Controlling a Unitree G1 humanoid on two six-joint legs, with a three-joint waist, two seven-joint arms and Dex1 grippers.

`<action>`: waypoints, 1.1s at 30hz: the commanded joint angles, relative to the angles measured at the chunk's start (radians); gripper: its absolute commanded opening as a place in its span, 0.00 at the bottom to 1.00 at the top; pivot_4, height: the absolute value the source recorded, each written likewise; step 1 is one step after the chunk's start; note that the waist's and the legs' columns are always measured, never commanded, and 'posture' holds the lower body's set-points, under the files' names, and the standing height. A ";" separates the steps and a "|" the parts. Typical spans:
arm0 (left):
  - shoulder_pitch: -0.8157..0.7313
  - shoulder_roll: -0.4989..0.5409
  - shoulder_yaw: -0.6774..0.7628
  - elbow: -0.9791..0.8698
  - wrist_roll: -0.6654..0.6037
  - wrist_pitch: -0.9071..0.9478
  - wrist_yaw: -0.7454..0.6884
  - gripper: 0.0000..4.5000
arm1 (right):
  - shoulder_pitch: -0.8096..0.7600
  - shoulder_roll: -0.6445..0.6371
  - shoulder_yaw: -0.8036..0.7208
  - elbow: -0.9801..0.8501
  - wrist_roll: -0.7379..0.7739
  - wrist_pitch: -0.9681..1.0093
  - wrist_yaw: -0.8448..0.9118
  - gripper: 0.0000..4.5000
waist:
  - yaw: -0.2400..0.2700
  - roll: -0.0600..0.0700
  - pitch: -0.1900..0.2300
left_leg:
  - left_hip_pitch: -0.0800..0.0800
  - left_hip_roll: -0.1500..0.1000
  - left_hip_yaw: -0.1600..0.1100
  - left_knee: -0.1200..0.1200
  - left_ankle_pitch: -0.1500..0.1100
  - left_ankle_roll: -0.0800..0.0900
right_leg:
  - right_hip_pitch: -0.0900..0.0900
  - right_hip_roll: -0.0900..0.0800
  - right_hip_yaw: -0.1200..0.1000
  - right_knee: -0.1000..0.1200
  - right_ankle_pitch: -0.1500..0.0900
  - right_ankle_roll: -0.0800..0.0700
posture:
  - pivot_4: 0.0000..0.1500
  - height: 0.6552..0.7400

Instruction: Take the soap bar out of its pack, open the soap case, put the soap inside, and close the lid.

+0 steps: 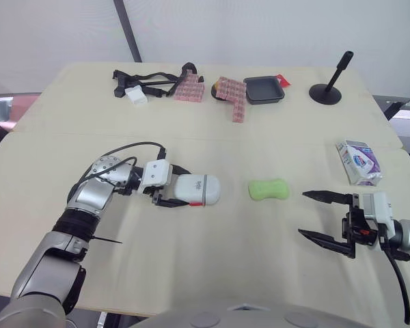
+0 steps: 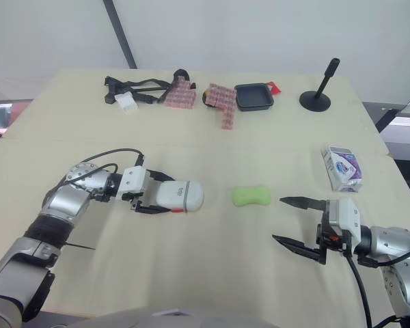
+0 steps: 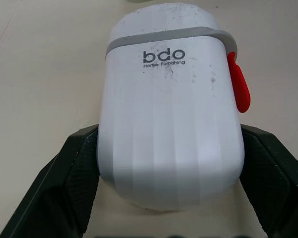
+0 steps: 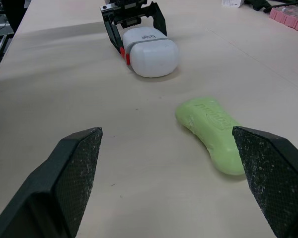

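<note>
The white soap case [image 1: 198, 190] lies on its side on the table, lid closed, with a red latch [image 3: 238, 89] on one side. My left gripper [image 1: 180, 186] is shut on the case's rear end, one finger [image 3: 64, 183] pressed against each side. The bare green soap bar [image 1: 268, 189] lies flat on the table to the right of the case, apart from it. My right gripper [image 1: 303, 213] stands open just right of the soap and slightly nearer, with nothing between its fingers [image 4: 74, 173]. The soap pack [image 1: 359, 162] lies at the right edge of the table.
Along the far edge lie a black strap assembly [image 1: 150, 80], a small white block [image 1: 136, 96], pink block clusters [image 1: 234, 96], a black tray [image 1: 264, 89] and a black stand with an upright handle [image 1: 326, 92]. The table edge runs close behind my right gripper.
</note>
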 commanded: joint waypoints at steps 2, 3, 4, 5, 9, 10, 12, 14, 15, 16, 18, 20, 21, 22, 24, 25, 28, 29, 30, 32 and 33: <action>-0.016 -0.003 0.011 0.001 0.004 -0.032 0.018 0.77 | 0.002 -0.008 -0.028 -0.023 0.010 -0.017 0.004 1.00 | 0.000 0.000 0.000 | 0.000 0.000 0.000 0.000 0.000 0.000 | 0.000 0.000 0.000 0.000 0.000 0.000 | 1.00 1.00; -0.016 -0.004 0.012 0.002 0.005 -0.038 0.021 0.77 | 0.002 -0.008 -0.028 -0.023 0.009 -0.017 0.004 1.00 | 0.000 0.000 0.000 | 0.000 0.000 0.000 0.000 0.000 0.000 | 0.000 0.000 0.000 0.000 0.000 0.000 | 1.00 1.00; -0.016 -0.004 0.012 0.003 0.006 -0.040 0.021 0.77 | 0.002 -0.009 -0.028 -0.022 0.006 -0.019 0.004 1.00 | 0.000 0.000 0.000 | 0.000 0.000 0.000 0.000 0.000 0.000 | 0.000 0.000 0.000 0.000 0.000 0.000 | 1.00 1.00; -0.015 -0.004 0.012 0.004 0.006 -0.049 0.020 0.77 | 0.005 -0.013 -0.027 -0.021 0.001 -0.011 -0.002 1.00 | 0.000 0.000 0.000 | 0.000 0.000 0.000 0.000 0.000 0.000 | 0.000 0.000 0.000 0.000 0.000 0.000 | 1.00 1.00; -0.011 -0.006 0.018 0.007 -0.005 -0.091 0.012 0.77 | 0.006 -0.041 -0.026 -0.046 0.012 0.073 -0.041 1.00 | 0.000 0.000 0.000 | 0.000 0.000 0.000 0.000 0.000 0.000 | 0.000 0.000 0.000 0.000 0.000 0.000 | 1.00 1.00; -0.008 -0.007 0.022 0.005 -0.014 -0.103 0.010 0.77 | 0.004 -0.053 -0.028 -0.063 0.026 0.114 -0.059 1.00 | 0.000 0.000 0.000 | 0.000 0.000 0.000 0.000 0.000 0.000 | 0.000 0.000 0.000 0.000 0.000 0.000 | 1.00 1.00; -0.004 -0.022 0.038 -0.013 -0.033 -0.141 0.027 0.77 | -0.011 -0.104 -0.034 -0.120 0.099 0.302 -0.137 1.00 | 0.000 0.000 0.000 | 0.000 0.000 0.000 0.000 0.000 0.000 | 0.000 0.000 0.000 0.000 0.000 0.001 | 1.00 1.00; 0.004 -0.044 0.053 -0.048 -0.050 -0.174 0.058 0.77 | -0.036 -0.169 -0.039 -0.188 0.197 0.519 -0.219 1.00 | 0.000 0.000 0.000 | 0.000 0.000 0.000 0.000 0.000 0.000 | 0.000 0.000 0.000 0.000 0.001 0.001 | 1.00 1.00; 0.008 -0.052 0.058 -0.065 -0.056 -0.182 0.071 0.77 | -0.046 -0.195 -0.040 -0.217 0.237 0.596 -0.246 1.00 | 0.000 0.000 0.000 | 0.001 0.000 0.000 0.000 0.000 0.000 | 0.000 0.000 0.000 0.000 0.001 0.001 | 1.00 1.00; 0.015 -0.061 0.057 -0.086 -0.052 -0.203 0.087 0.77 | -0.073 -0.216 -0.041 -0.247 0.286 0.672 -0.288 1.00 | 0.001 0.000 0.000 | 0.000 0.000 0.000 0.000 0.000 0.000 | 0.000 0.000 0.000 0.000 0.001 0.001 | 1.00 1.00; 0.028 -0.080 0.054 -0.128 -0.046 -0.225 0.123 0.77 | -0.140 -0.249 -0.047 -0.287 0.457 0.850 -0.398 1.00 | 0.002 0.000 0.000 | 0.000 0.000 0.000 -0.001 0.000 0.000 | 0.001 0.000 0.000 0.000 0.001 0.002 | 1.00 1.00; 0.038 -0.097 0.047 -0.166 -0.038 -0.232 0.154 0.77 | -0.210 -0.257 -0.046 -0.314 0.604 0.971 -0.502 1.00 | 0.006 0.000 0.000 | 0.000 0.000 0.000 -0.001 0.001 -0.001 | 0.001 0.000 0.000 -0.001 0.001 0.002 | 1.00 1.00; 0.042 -0.106 0.043 -0.183 -0.033 -0.239 0.170 0.77 | -0.248 -0.258 -0.039 -0.321 0.671 1.017 -0.564 1.00 | 0.007 0.000 0.000 | 0.001 0.000 0.000 -0.001 0.001 -0.001 | 0.001 0.000 0.000 -0.001 0.001 0.002 | 1.00 1.00; 0.044 -0.117 0.037 -0.201 -0.029 -0.243 0.185 0.77 | -0.290 -0.261 -0.023 -0.318 0.739 1.064 -0.639 1.00 | 0.010 0.000 0.000 | 0.000 0.000 0.000 -0.001 0.001 -0.002 | 0.001 0.000 0.001 -0.001 0.001 0.002 | 1.00 1.00; 0.046 -0.134 0.028 -0.225 -0.015 -0.245 0.214 0.77 | -0.362 -0.252 0.003 -0.305 0.844 1.120 -0.758 1.00 | 0.015 0.000 0.000 | 0.001 0.000 0.000 -0.001 0.003 -0.005 | 0.001 0.000 0.000 -0.002 0.001 0.002 | 1.00 1.00; 0.046 -0.141 0.025 -0.231 -0.010 -0.249 0.226 0.77 | -0.391 -0.250 0.017 -0.288 0.909 1.138 -0.821 1.00 | 0.021 0.000 0.000 | 0.001 0.000 0.000 -0.001 0.003 -0.006 | 0.001 0.000 0.001 -0.002 0.001 0.002 | 1.00 1.00; 0.050 -0.166 0.013 -0.248 0.021 -0.280 0.272 0.77 | -0.502 -0.236 0.089 -0.223 1.124 1.146 -1.038 1.00 | 0.027 0.000 0.000 | 0.000 0.000 0.000 -0.002 0.004 -0.007 | 0.001 0.001 0.001 -0.003 0.001 0.002 | 1.00 1.00; 0.053 -0.171 0.011 -0.251 0.028 -0.286 0.287 0.77 | -0.526 -0.240 0.114 -0.208 1.196 1.138 -1.101 1.00 | 0.028 0.000 0.000 | 0.000 0.000 0.000 -0.002 0.004 -0.008 | 0.001 0.001 0.001 -0.003 0.001 0.002 | 1.00 1.00; 0.056 -0.173 0.008 -0.253 0.035 -0.293 0.299 0.77 | -0.542 -0.243 0.134 -0.200 1.254 1.127 -1.154 1.00 | 0.031 0.000 0.000 | 0.000 0.000 0.000 -0.002 0.004 -0.008 | 0.001 0.001 0.001 -0.003 0.001 0.002 | 1.00 1.00; 0.062 -0.175 -0.002 -0.255 0.049 -0.309 0.313 0.77 | -0.570 -0.245 0.162 -0.201 1.322 1.116 -1.209 1.00 | 0.036 0.000 0.000 | 0.000 0.000 0.000 -0.002 0.004 -0.008 | 0.001 0.001 0.001 -0.004 0.001 0.002 | 1.00 1.00; 0.065 -0.176 -0.006 -0.256 0.054 -0.312 0.320 0.77 | -0.579 -0.245 0.173 -0.203 1.351 1.109 -1.232 1.00 | 0.038 0.000 0.000 | -0.001 0.000 0.000 -0.003 0.004 -0.009 | 0.001 0.002 0.001 -0.004 0.001 0.003 | 1.00 1.00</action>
